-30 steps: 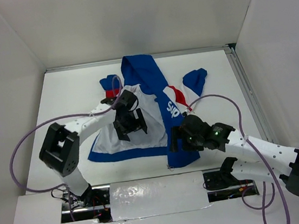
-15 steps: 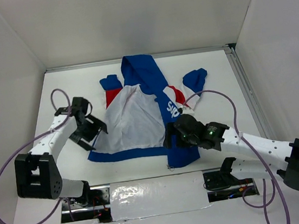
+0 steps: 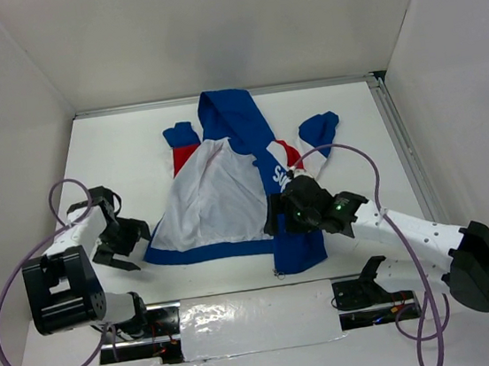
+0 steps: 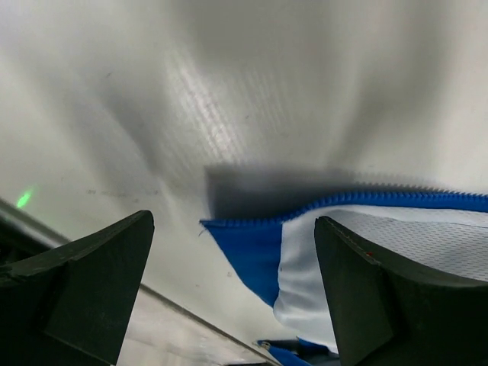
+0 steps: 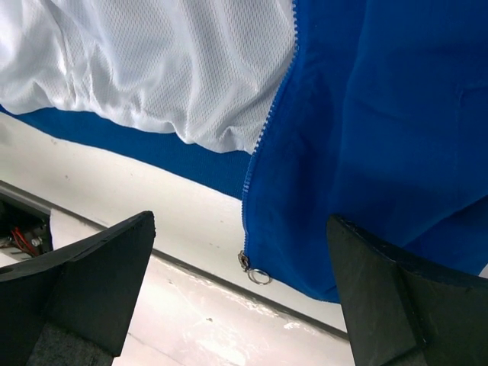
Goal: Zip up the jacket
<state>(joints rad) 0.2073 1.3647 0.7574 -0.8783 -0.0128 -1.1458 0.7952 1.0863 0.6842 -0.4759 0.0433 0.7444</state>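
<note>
jacket (image 3: 228, 194) unzipped | left gripper (image 4: 236, 282) spread, empty, at hem corner (image 4: 248, 240), likely to fold flap (image 3: 207, 201) over | right gripper (image 5: 244, 293) spread, empty, above zipper pull (image 5: 256, 274)

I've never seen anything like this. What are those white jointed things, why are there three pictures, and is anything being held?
The white jointed things are two robot arms bolted to the near edge of a table. The wide picture comes from a camera above and behind them. The other two come from small cameras on the wrists, so the dark shapes at their lower corners are each arm's own fingers. On the table lies a small blue jacket, open, its white lining facing up. The left pincer is beside the jacket's lower left corner, the right pincer over the blue front edge, where the zipper pull with its little ring shows. Both pincers are open and hold nothing.
</note>
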